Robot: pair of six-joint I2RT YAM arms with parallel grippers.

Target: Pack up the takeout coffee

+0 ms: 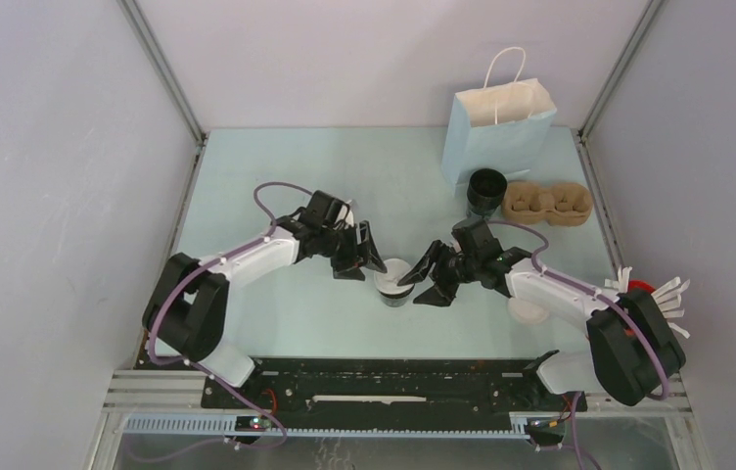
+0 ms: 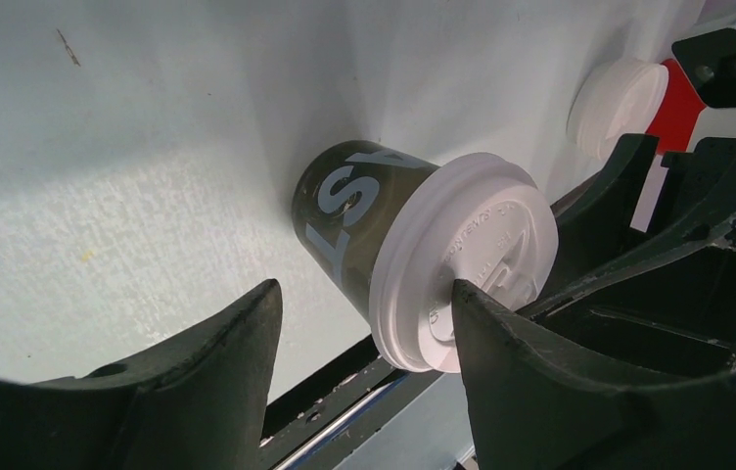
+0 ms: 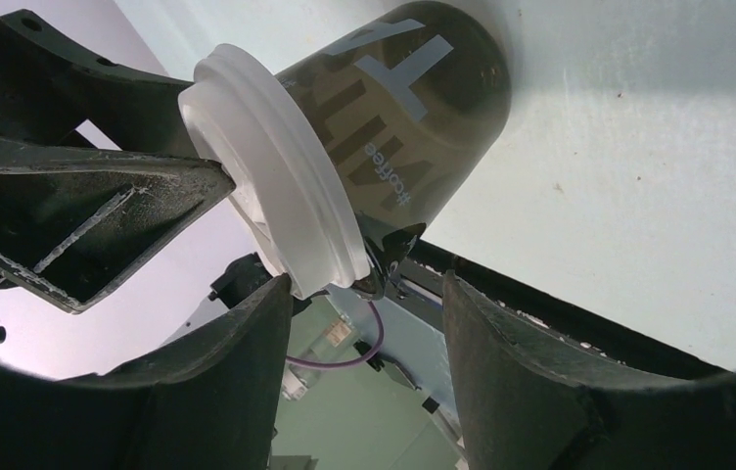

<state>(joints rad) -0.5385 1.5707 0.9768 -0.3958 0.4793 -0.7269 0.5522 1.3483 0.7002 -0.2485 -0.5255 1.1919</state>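
A dark coffee cup (image 1: 393,284) with a white lid stands upright in the middle of the table. In the left wrist view the cup (image 2: 354,211) shows its pale lettering and its lid (image 2: 467,259). My left gripper (image 1: 359,262) is open on the cup's left, one fingertip (image 2: 467,308) at the lid's rim. Open too, my right gripper (image 1: 428,281) flanks the cup (image 3: 403,117) from the right, one fingertip (image 3: 281,294) over the lid. Neither pair of jaws encloses the cup. A light blue paper bag (image 1: 498,132) stands at the back right.
An open black cup (image 1: 486,191) stands in front of the bag, beside a brown cardboard carrier (image 1: 547,203). A loose white lid (image 1: 528,311) lies by my right arm. White strips and a red object (image 1: 653,292) sit at the right edge.
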